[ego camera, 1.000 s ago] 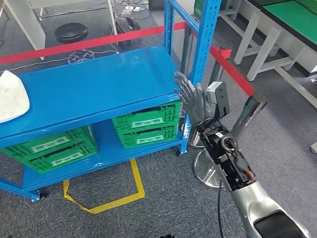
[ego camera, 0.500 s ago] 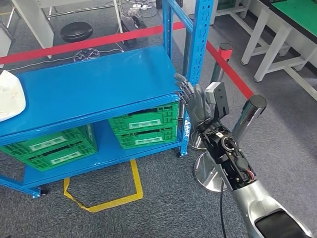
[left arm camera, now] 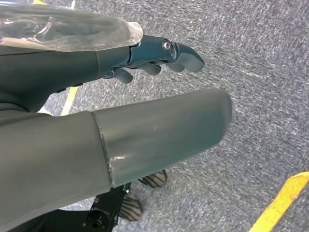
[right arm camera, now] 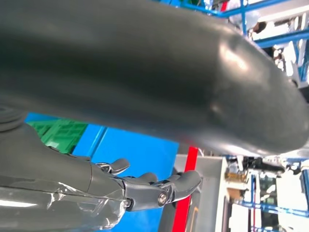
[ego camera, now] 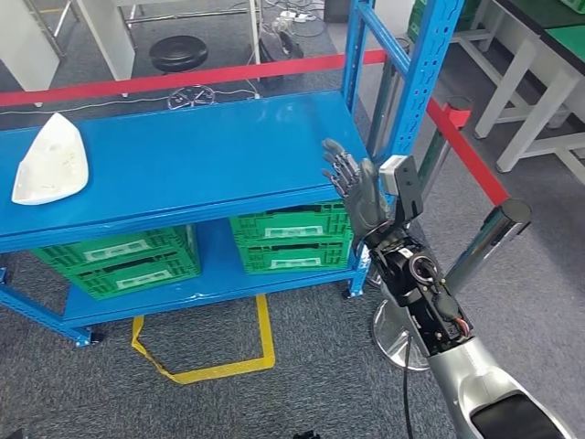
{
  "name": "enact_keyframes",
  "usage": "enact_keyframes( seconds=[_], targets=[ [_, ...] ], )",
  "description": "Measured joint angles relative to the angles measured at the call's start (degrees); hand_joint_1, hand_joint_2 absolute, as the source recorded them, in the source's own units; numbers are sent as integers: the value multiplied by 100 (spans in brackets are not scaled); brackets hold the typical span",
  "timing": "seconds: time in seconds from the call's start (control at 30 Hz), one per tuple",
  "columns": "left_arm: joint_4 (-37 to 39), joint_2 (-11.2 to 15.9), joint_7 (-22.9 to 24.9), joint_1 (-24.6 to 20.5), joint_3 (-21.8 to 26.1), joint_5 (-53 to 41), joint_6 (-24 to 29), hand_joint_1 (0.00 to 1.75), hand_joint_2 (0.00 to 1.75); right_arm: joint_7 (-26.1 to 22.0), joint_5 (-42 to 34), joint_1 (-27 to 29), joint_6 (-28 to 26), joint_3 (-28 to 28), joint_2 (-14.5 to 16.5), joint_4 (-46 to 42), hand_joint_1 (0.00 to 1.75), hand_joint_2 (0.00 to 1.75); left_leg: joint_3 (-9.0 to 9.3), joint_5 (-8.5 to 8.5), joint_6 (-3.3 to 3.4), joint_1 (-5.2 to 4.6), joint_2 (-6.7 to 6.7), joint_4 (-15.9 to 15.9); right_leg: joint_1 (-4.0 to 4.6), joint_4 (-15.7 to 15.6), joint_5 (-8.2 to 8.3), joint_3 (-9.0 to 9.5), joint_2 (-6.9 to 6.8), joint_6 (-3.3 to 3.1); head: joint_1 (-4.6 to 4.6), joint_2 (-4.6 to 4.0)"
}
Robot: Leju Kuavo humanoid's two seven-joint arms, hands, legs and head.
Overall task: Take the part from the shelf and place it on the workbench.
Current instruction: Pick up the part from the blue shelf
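One white part sits on the top deck of the blue shelf, far toward the robot's left end, well apart from either hand and not yet touched. It lies flat on the deck, so it looks easy to lift once a hand gets there.

Right hand is raised at the shelf's right end, just beside the blue upright, fingers spread wide and holding nothing. Judgement: it is held up and open as a ready pose for a reach, but the part is at the other end, so the robot likely needs to step or turn left first. In the right wrist view the same hand shows straight fingers with blue shelf behind them, nothing in the palm.

Left hand hangs low over grey carpet; fingers extended, apart from the thumb, empty. Probably parked out of the way.

Counts: one part, two green crates stacked under the right end, two more green crates under the left end, one red barrier belt behind the shelf, one yellow floor outline in front. A workbench with green top stands at far right, likely the drop-off.

Task stage: approach, nothing grasped.
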Motion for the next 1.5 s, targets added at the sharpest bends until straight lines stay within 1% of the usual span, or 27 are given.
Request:
enact_keyframes(
  seconds=[0.03, 0.1, 0.17, 0.23, 0.3, 0.37, 0.4, 0.43, 0.47, 0.53, 0.6, 0.73, 0.8, 0.87, 0.9, 0.93, 0.97, 1.03, 1.1, 1.13, 1.2, 1.27, 1.33, 1.4, 1.43, 1.47, 1.5],
  targets=[
    [0, -4, 0, -3, 0, -1, 0, 0, 0, 0, 2, -10, 0, 0, -1, 2, 0, 0, -3, -16, -28, -3, -37, 20, -11, -394, 155, 181, 76, 1, 2, 0],
    [0, -8, 0, -12, 0, -7, 0, 0, 0, -2, 7, -25, -1, 0, -2, 5, 0, 0, -50, -24, -91, -6, -109, 59, -27, -831, 257, 397, 201, -33, -2, 1],
    [0, -4, -1, -15, 0, -14, 0, 0, 0, -3, 13, -28, -4, 0, -2, 9, 0, 0, -95, 3, -156, 7, -176, 62, -16, -881, 243, 433, 186, -102, -7, 1],
    [2, 2, 0, -14, 0, -15, 1, 0, 0, -9, 19, -43, -1, 2, -2, 11, 0, 0, -151, -64, -215, 18, -138, 171, -23, -915, 266, 452, 119, -165, -18, 1],
    [4, 5, 2, -28, 0, -16, 8, 0, 0, -30, 32, -71, 8, 1, -4, 17, 0, 0, -426, -341, -270, 23, 22, 731, -34, -941, 276, 472, 41, -217, -58, 1],
    [4, -2, 9, -30, 0, -18, 14, 0, 0, -48, 45, -81, 18, -4, -6, 35, 0, 0, -856, -638, -311, 32, 137, 1532, -22, -942, 267, 472, -34, -247, -84, 1],
    [4, -10, 13, -23, 0, -18, 17, 0, 0, -53, 51, -82, 22, -6, -7, 48, 0, 0, -993, -673, -316, 35, 155, 1758, -17, -942, 261, 474, -68, -254, -84, 1],
    [4, -17, 16, -17, 0, -20, 21, 0, 0, -58, 56, -83, 28, -6, -7, 59, 0, 0, -1022, -604, -310, 35, 163, 1765, -13, -942, 256, 478, -100, -257, -85, 1],
    [4, -22, 18, -16, 0, -25, 29, 0, 0, -63, 61, -85, 32, -5, -7, 68, 0, 0, -926, -440, -292, 33, 172, 1530, -9, -942, 251, 485, -130, -255, -85, 1],
    [4, -17, 18, -29, 0, -39, 64, 0, 0, -72, 61, -98, 36, -7, -7, 77, 0, 0, -516, -59, -225, 3, 277, 679, 10, -941, 231, 503, -189, -233, -85, 1],
    [4, -11, 18, -51, 0, -52, 107, 0, 0, -74, 60, -114, 43, -17, -10, 80, 0, 0, -242, 110, -161, -44, 371, 121, 36, -945, 205, 517, -239, -188, -75, 1],
    [4, -7, 115, -46, 0, -62, 148, 0, 0, -66, 45, -127, 63, -31, -17, 83, 0, 0, -173, 124, -63, -38, 281, 2, 36, -904, 110, 525, -281, -79, -50, 0],
    [4, -7, 178, -57, 0, -69, 131, 0, 0, -59, 32, -139, 72, -33, -20, 87, 0, 0, -131, 139, -13, -2, 223, -38, 22, -434, -174, 323, -178, -41, -32, 0],
    [4, -15, 210, -58, 0, -78, 108, 0, 0, -48, 21, -138, 73, -34, -23, 105, 0, 0, -123, 133, 12, -5, 153, -37, 18, 377, -524, -50, -88, -19, -7, -1],
    [4, -21, 219, -50, 0, -84, 100, 0, 0, -44, 17, -128, 70, -35, -25, 117, 0, 0, -119, 129, 16, -6, 112, -35, 19, 665, -590, -201, -71, -12, 1, -1],
    [4, -26, 224, -42, 0, -90, 97, 0, 0, -41, 14, -119, 68, -35, -26, 128, 0, 0, -114, 124, 17, -7, 70, -31, 21, 748, -542, -262, -59, -11, 7, 0],
    [4, -30, 228, -37, 0, -97, 94, 0, 0, -39, 14, -114, 67, -35, -27, 136, 0, 0, -104, 118, 12, -8, 24, -26, 21, 586, -380, -209, -49, -16, 13, 0],
    [4, -33, 237, -38, 0, -108, 93, 0, 0, -37, 14, -119, 68, -35, -29, 144, 0, 0, -84, 94, -13, -7, -60, -6, 18, -198, 60, 131, 40, -50, 25, 0],
    [4, -32, 243, -47, 0, -116, 92, 0, 0, -37, 14, -131, 69, -35, -30, 147, 0, 0, -118, 76, -57, -16, -128, 37, 10, -810, 258, 411, 180, -85, 15, 1],
    [4, -31, 247, -48, 0, -117, 92, 0, 0, -36, 14, -134, 68, -36, -31, 149, 0, 0, -147, 78, -85, -12, -156, 51, 14, -912, 251, 461, 223, -102, 9, 1],
    [4, -26, 258, -43, 0, -117, 92, 0, 0, -36, 14, -139, 68, -36, -31, 150, 0, 0, -188, 92, -143, 3, -214, 61, 12, -944, 256, 484, 188, -149, 4, 1],
    [7, -22, 269, -42, 0, -117, 92, 0, 0, -36, 14, -149, 69, -33, -31, 151, 0, 0, -275, -23, -207, 6, -130, 245, -8, -971, 275, 504, 122, -200, -18, 0],
    [9, -14, 280, -54, 0, -116, 84, 0, 0, -36, 14, -157, 69, -33, -31, 151, 0, 0, -595, -338, -276, 16, 52, 891, -19, -982, 277, 517, 43, -229, -55, 0],
    [9, -15, 296, -45, 0, -115, 59, 0, 0, -34, 14, -154, 69, -34, -32, 151, 0, 0, -977, -578, -324, 43, 137, 1608, -18, -982, 266, 517, -31, -247, -70, -1],
    [9, -21, 306, -35, 0, -112, 45, 0, 0, -32, 14, -152, 71, -34, -33, 151, 0, 0, -1052, -555, -333, 52, 153, 1720, -20, -982, 259, 520, -63, -249, -71, -1],
    [9, -25, 315, -30, 0, -108, 28, 0, 0, -30, 13, -151, 73, -32, -33, 151, 0, 0, -1006, -429, -332, 59, 167, 1591, -21, -982, 251, 528, -96, -247, -72, -1],
    [9, -24, 326, -31, 0, -103, 13, 0, 0, -28, 13, -150, 75, -31, -33, 151, 0, 0, -855, -239, -322, 64, 189, 1266, -23, -982, 241, 541, -127, -238, -71, -1]
  ],
)
